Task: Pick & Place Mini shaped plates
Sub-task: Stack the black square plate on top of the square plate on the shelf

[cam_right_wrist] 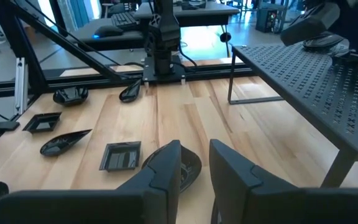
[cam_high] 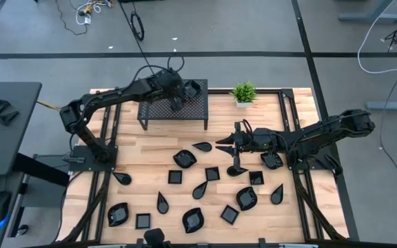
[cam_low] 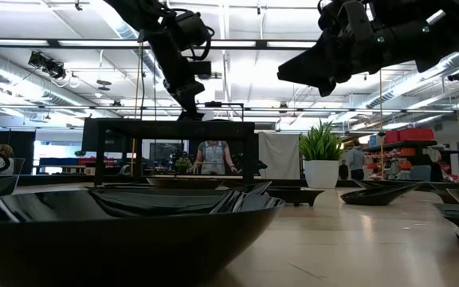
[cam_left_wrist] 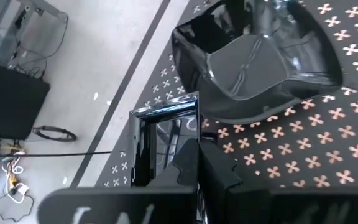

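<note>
A black mesh rack [cam_high: 174, 110] stands at the table's far side. My left gripper [cam_high: 178, 98] reaches over its top, shut on a glossy black square plate [cam_left_wrist: 160, 134] near the rack's far edge. A rounded wavy-rim plate [cam_left_wrist: 260, 62] rests on the mesh just beyond it. Several more black mini plates [cam_high: 198, 189] lie spread over the wooden table. My right gripper [cam_high: 220, 143] hovers open above the table's middle, nearly level and pointing toward the left edge. Nothing is between its fingers [cam_right_wrist: 166, 165], and a dark plate [cam_right_wrist: 188, 168] lies on the table below them. My left gripper pinches the square plate by its near rim [cam_left_wrist: 188, 146] between its two shut fingers. The fingers slant down from the table's left side. The plate sits low over the rack's mesh top. Whether it rests on the mesh I cannot tell.
A small green potted plant [cam_high: 243, 91] stands to the right of the rack at the table's far edge. Black frame rails [cam_high: 302, 186] run along the table's left and right sides. Bare wood shows in front of the rack [cam_high: 157, 145].
</note>
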Controlling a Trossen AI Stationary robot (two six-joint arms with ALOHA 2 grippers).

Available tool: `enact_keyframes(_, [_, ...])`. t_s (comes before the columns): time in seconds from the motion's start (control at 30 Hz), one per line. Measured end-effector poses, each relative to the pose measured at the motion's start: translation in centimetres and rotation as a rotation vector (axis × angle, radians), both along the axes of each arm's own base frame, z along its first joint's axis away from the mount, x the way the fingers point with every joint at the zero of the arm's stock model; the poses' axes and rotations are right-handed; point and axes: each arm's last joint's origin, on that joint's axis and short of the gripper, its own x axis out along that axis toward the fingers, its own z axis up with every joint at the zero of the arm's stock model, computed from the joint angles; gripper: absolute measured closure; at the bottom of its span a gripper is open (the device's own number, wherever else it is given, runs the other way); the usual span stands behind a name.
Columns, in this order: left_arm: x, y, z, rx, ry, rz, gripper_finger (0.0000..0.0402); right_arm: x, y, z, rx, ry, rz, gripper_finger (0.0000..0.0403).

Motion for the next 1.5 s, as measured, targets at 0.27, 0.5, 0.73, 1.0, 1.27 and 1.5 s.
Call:
enact_keyframes(0.27, [-0.2,-0.1,-0.2,-0.019,0.034,0.000,0.0388,0.0,0.0,0.0,0.000,-0.001,0.000,0.0317])
enact_keyframes(0.5, [-0.3,-0.2,-0.3,-0.029,0.042,0.005,0.0386,0.0,0.0,0.1,0.000,-0.007,0.000,0.0317])
enact_keyframes(0.73, [-0.3,-0.2,-0.3,-0.029,0.041,0.005,0.0385,0.0,0.0,0.2,0.001,-0.026,0.000,0.0317])
enact_keyframes(1.0, [-0.5,-0.3,-0.5,-0.041,0.062,0.005,0.0346,0.0,0.0,0.2,0.001,-0.026,0.000,0.0317])
enact_keyframes(1.27, [-1.0,-0.5,0.1,-0.018,0.086,0.010,0.0267,0.1,0.0,0.3,0.003,-0.030,-0.001,0.0317])
enact_keyframes(1.5, [-2.9,-1.1,2.6,0.033,0.080,0.015,0.0237,0.1,0.0,0.3,0.021,-0.031,-0.004,0.0317])
